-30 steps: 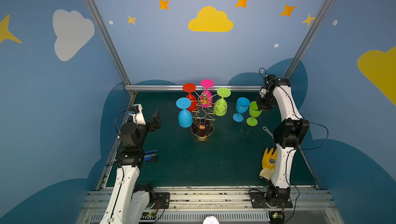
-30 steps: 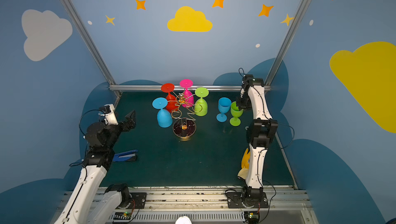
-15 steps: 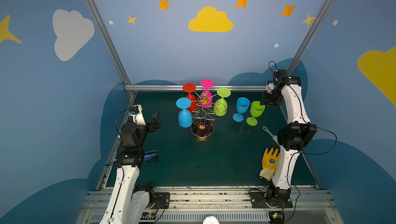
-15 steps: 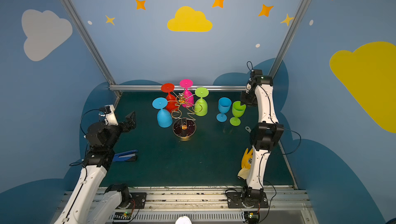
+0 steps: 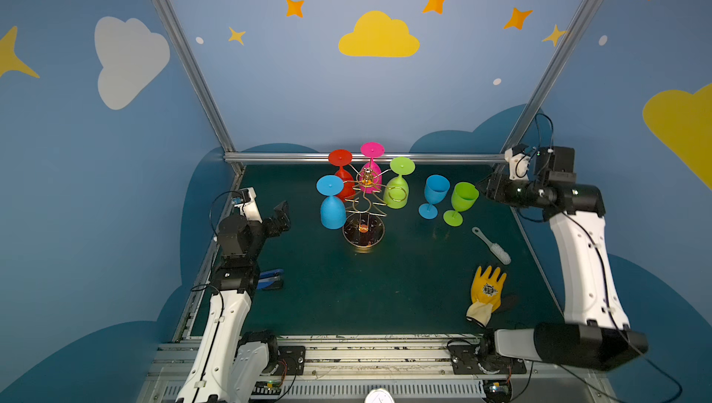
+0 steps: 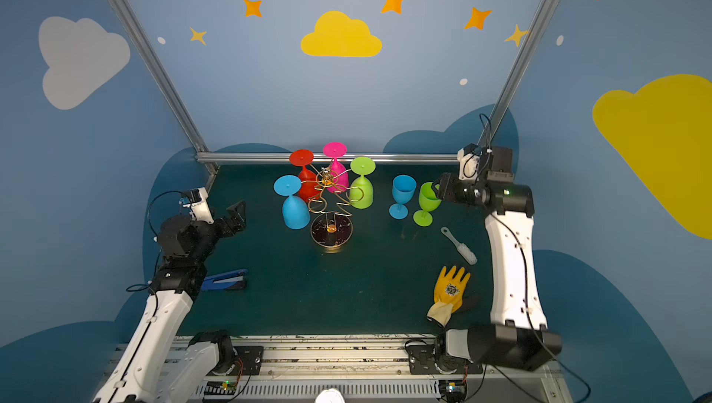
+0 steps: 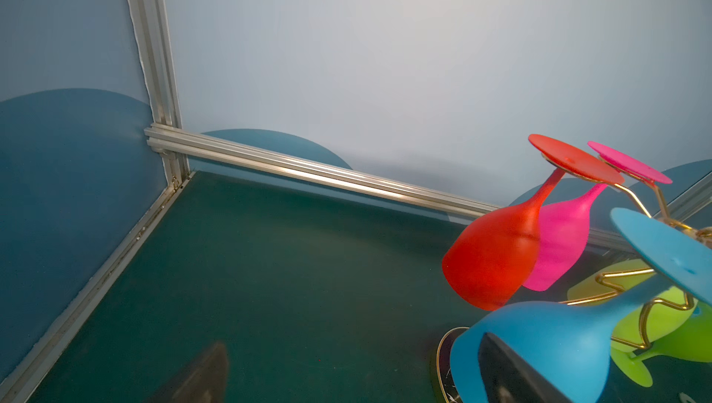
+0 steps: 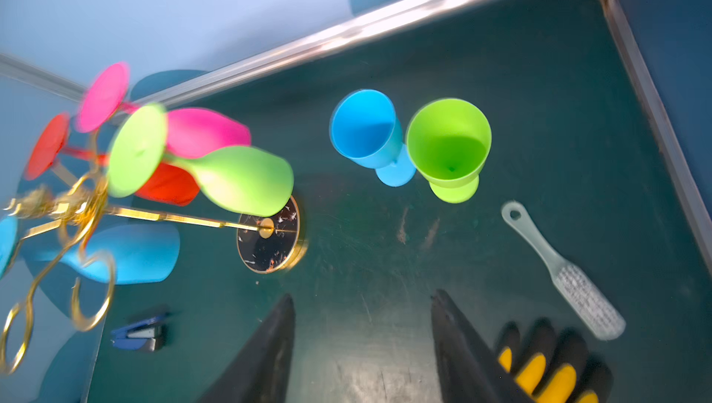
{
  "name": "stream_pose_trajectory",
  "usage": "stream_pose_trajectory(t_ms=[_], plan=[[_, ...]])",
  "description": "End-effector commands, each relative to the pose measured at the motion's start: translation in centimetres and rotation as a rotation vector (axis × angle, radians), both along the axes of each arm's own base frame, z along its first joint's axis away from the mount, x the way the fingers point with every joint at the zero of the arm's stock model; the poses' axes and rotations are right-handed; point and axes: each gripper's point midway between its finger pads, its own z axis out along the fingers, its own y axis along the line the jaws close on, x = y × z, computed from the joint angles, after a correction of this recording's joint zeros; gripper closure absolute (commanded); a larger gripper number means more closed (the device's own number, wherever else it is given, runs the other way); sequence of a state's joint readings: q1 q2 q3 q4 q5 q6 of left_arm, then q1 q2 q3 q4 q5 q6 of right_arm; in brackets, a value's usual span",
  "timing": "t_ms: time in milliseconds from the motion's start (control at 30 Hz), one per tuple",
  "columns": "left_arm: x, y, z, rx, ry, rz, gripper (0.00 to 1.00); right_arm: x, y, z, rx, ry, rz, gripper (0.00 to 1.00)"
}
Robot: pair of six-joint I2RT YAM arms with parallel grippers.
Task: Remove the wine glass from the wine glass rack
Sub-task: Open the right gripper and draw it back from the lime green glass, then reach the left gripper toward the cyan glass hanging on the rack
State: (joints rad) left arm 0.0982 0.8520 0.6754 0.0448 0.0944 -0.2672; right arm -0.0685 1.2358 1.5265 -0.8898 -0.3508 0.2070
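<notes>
While left claw [image 5: 282,215] & right claw [image 8: 362,297] both gape empty, upright lime-green plastic wine glass [image 5: 464,196] stands just by right claw. Careless swing cd topple it into blue plastic wine glass [image 5: 436,189].

The left arm stands folded with the left gripper [image 5: 284,215] spread wide and empty, while the right arm reaches high, the right gripper [image 8: 362,297] parted and empty.

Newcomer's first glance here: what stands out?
The gold wine glass rack at centre, with a red glass, pink glass, hanging green glass and hanging blue glass upside down on it. Right of it stand an upright blue glass and upright green glass, near the right gripper, jaws open.
</notes>
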Motion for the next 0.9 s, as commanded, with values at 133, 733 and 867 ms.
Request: stream_pose_trajectory(t_ms=[133, 733, 867], plan=[[0.2, -0.2, 1.3, -0.079, 0.019, -0.006, 0.0, -3.0, 2.7, 4.6, 0.113, -0.305, 0.108, 0.32], [-5.1, -7.5, 6.6, -0.512, 0.069, -0.401, 0.1, -7.9, 5.7, 1.5, 0.124, -0.41, 0.25, 0.25], [-5.1, -8.4, 7.1, -0.575, 0.105, -0.46, 0.16, -8.3, 6.4, 2.1, 0.131, -0.426, 0.283, 0.25]])
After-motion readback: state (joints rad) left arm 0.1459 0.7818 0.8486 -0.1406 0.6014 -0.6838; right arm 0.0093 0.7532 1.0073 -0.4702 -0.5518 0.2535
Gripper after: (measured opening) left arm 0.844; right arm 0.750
